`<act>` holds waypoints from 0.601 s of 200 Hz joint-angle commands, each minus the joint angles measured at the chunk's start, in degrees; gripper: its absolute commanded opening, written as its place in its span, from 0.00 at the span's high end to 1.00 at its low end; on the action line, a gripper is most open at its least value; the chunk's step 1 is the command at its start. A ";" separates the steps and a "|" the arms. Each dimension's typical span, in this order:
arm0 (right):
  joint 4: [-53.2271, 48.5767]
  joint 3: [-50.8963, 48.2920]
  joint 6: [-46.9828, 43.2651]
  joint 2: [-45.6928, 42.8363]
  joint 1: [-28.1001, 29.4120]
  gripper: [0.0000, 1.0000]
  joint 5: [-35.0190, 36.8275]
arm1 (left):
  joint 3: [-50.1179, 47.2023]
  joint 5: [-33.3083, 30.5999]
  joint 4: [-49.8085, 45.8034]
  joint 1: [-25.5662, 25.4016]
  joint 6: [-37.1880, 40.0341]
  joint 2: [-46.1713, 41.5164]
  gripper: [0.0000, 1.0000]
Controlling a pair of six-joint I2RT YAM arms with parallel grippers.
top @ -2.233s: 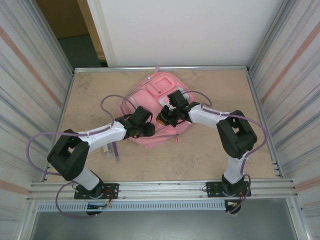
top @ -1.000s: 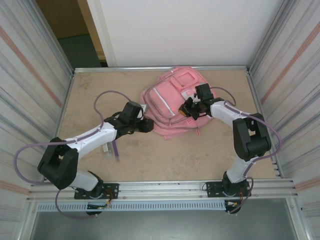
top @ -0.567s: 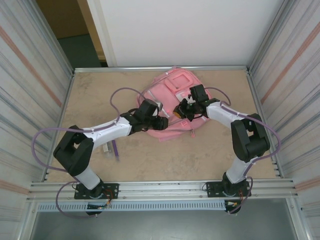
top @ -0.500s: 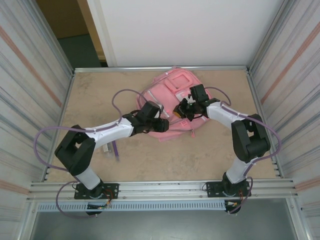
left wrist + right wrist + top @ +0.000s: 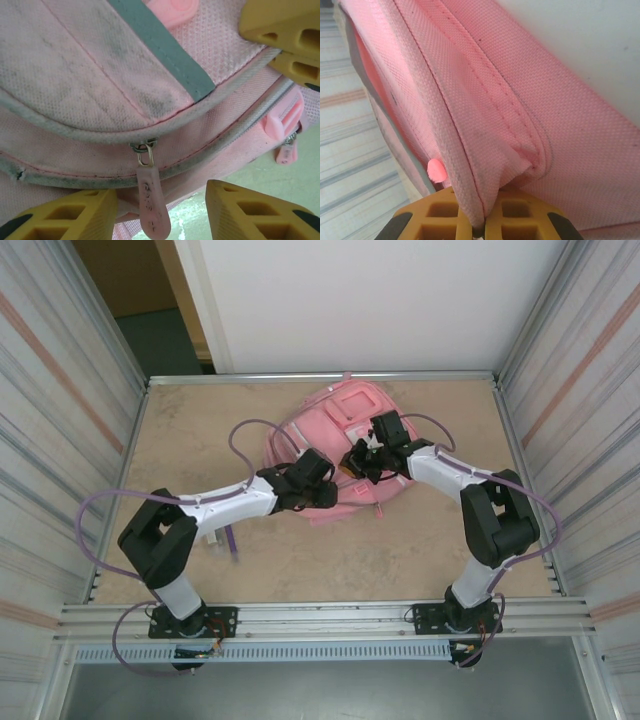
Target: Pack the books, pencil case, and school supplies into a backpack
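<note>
backpack (image 5: 335,420) sits on the far half of the table (image 5: 420,560). vs a second ago it has slid left.
right gripper (image 5: 358,462) is clamped on the backpack: wrist view shows its fingers (image 5: 440,220) pinched tight on a seam fold of pink fabric. It has come left with the backpack.
left gripper (image 5: 325,495) has moved from the backpack's left edge to its near edge. Jaws apart, holding nothing, straddling a zipper pull (image 5: 152,202) that hangs between them, gripped by neither.
pen (image 5: 231,539) lies on the table beside the left arm, same spot as before.
</note>
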 commanded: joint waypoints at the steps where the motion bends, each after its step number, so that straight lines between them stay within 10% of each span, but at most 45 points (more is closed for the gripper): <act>1: 1.51 0.49 -0.78 -3.69 2.17 1.00 -3.44 | 3.15 -4.93 -1.27 0.33 -0.34 1.13 0.56; 59: 1.32 -0.17 -2.05 -3.75 1.33 1.00 -4.16 | 3.89 -1.83 -3.03 0.42 -0.35 1.87 1.00; 120: -3.55 0.98 -8.33 -4.36 -5.42 1.00 -7.07 | -7.17 9.44 1.44 7.63 3.95 -10.41 1.00</act>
